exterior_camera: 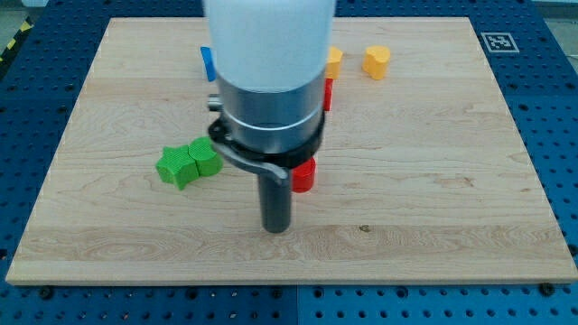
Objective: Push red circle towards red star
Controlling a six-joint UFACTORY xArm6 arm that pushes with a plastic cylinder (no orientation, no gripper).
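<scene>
Here the arm's pale upper housing and its grey collar fill the middle of the view, and the dark rod drops from them onto the wooden desk (433,181). My tip (275,231) rests on the board a little below the view's centre; there is no claw on this arm, only the rod, so nothing is being clasped.

The red circle (304,175) shows as a small red block just to the view's right of the rod and slightly above my tip; its left part is hidden behind the rod, so I cannot tell whether the rod touches it. Its round shape is only partly readable.

Higher up, at the right edge of the grey collar, a narrow strip of a second red block (328,93) peeks out; most of it is covered by the arm, and its star shape cannot be made out from here. It lies well above the red circle in the view.

To the view's left of the rod sit two green blocks touching each other: a larger green block (175,167) and a smaller green block (206,157) on its right. Near the view's top, a blue block (207,64) juts out left of the housing, an orange block (333,62) juts out right of it, and a yellow heart-like block (377,61) stands apart further right.
</scene>
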